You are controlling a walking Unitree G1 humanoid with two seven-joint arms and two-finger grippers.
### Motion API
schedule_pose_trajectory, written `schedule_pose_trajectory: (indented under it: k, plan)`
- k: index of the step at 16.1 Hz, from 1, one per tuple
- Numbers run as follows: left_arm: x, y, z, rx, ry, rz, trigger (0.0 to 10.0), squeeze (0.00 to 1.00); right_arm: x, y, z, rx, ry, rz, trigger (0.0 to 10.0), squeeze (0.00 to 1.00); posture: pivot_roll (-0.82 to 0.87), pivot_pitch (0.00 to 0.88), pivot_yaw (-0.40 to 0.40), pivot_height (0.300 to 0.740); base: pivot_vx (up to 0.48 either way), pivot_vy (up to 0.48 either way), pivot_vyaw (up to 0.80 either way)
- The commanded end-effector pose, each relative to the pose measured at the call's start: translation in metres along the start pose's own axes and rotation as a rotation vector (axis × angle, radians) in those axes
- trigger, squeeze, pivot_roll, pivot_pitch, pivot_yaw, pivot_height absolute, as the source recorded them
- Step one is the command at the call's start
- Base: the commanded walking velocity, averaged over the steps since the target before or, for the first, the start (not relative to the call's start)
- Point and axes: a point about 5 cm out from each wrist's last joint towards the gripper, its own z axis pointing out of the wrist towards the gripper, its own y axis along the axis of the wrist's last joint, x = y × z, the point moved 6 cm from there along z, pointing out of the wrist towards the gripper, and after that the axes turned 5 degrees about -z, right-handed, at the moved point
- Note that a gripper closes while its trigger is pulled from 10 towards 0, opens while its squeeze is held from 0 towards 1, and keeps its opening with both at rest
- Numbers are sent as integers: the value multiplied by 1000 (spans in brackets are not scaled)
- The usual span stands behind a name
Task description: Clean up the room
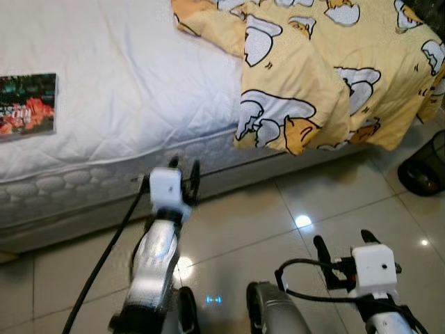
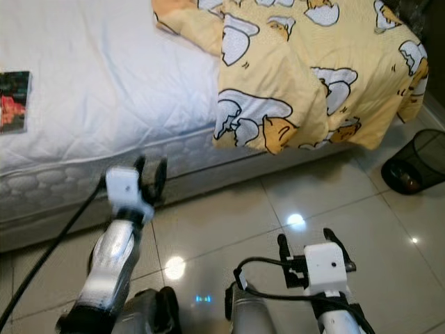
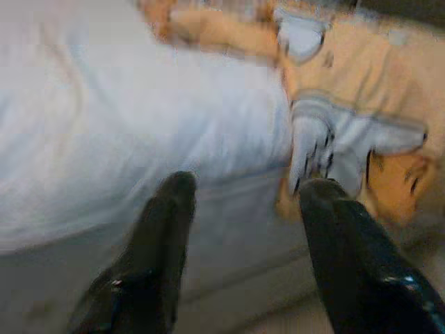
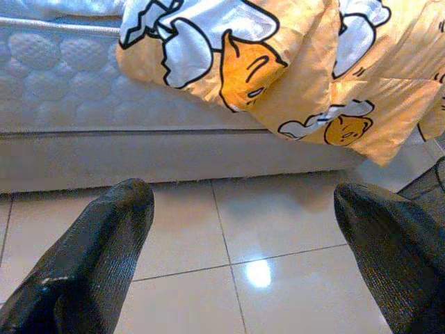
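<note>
Facing a bed (image 1: pixel 118 83) with a white quilted mattress, close by across the tiled floor (image 1: pixel 278 223). On the bed's right half, a rumpled yellow blanket (image 1: pixel 327 76) with cartoon egg prints, spilling over the near edge and hanging toward the floor. At the bed's far left, a book (image 1: pixel 28 104) lying flat on the mattress, well apart from the blanket. Far right on the floor, a black mesh bin (image 1: pixel 425 167) just beside the blanket's hanging corner.

Left end effector (image 1: pixel 182 172) raised near the mattress's side, fingers spread, empty, pointing at the bed edge. Right end effector (image 1: pixel 344 245) lower and nearer, over bare tile, fingers spread wide, holding nothing.

Likely the thing to tidy: the blanket. From the left end effector, lying up and to the right, its drooping fold (image 3: pixel 348 153) near but not touching. From the right end effector, lying ahead and above, farther off, the hanging hem (image 4: pixel 243 62) well clear of the fingertips. Long axis of the heap running left to right along the bed edge. Left arm judged the nearer one; a reach rightward and upward probably needed to catch the hanging fold. Book a second candidate, off to the left arm's left.
</note>
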Motion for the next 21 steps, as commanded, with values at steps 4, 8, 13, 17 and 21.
schedule_pose_trajectory:
  k: [4, 8, 13, 17, 21]
  plan:
    - [-39, -6, -3, 60, -99, -46, 10000, 1000, -2, -9, 9, 31, -27, 45, 10000, 0, -321, 159, 6, 719, 0, 0, 0]
    - [-39, -2, -4, 73, -125, -75, 10000, 1000, 1, -11, 12, 32, -29, 48, 10000, 0, -313, 172, 12, 719, 0, 0, 0]
    - [-43, -7, -5, 111, -139, -106, 10000, 1000, 4, -13, 12, 32, -28, 51, 10000, 0, -315, 182, 19, 719, 0, 0, 0]
    - [-44, -9, 0, 139, -157, -124, 10000, 0, 6, -13, 13, 30, -24, 49, 10000, 0, -310, 186, 22, 719, 432, 0, 0]
    - [-46, -7, 3, 134, -165, -132, 10000, 0, 10, -13, 14, 27, -10, 45, 10000, 0, -306, 191, 23, 719, 480, 0, 0]
